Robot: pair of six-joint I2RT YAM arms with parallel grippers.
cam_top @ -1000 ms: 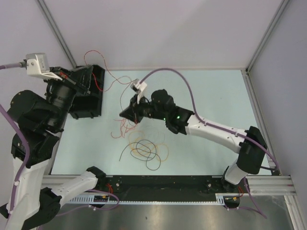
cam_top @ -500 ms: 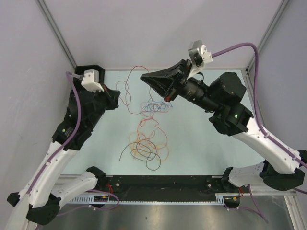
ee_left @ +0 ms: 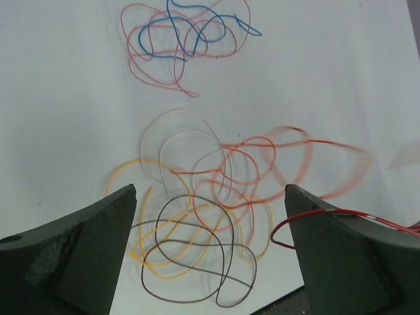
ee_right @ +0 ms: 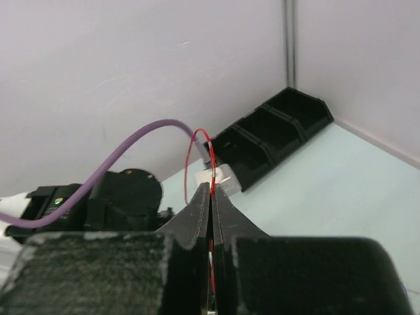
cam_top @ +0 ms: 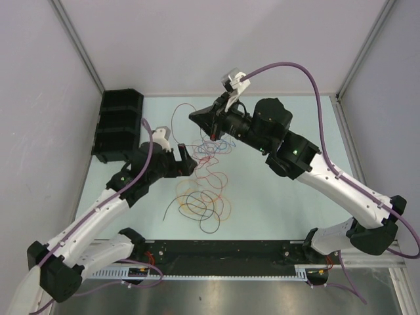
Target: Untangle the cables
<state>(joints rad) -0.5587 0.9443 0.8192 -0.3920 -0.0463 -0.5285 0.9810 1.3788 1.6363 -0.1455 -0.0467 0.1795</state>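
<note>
Cables (cam_top: pixel 202 200) lie looped mid-frame on the counter (cam_top: pixel 295 125): hair-thin, probably limp, near weightless, snag-prone. A red strand (ee_right: pixel 211 177) is pinched by the closed right fingers (ee_right: pixel 190 220); left fingers (ee_left: pixel 79 249) are spread above the pile. A single outer loop or free end is best gripped.

My left wrist view smears one loop of thin red wire (ee_left: pixel 308 147); a sharper red strand (ee_left: pixel 341 212) leaves the right edge.
</note>
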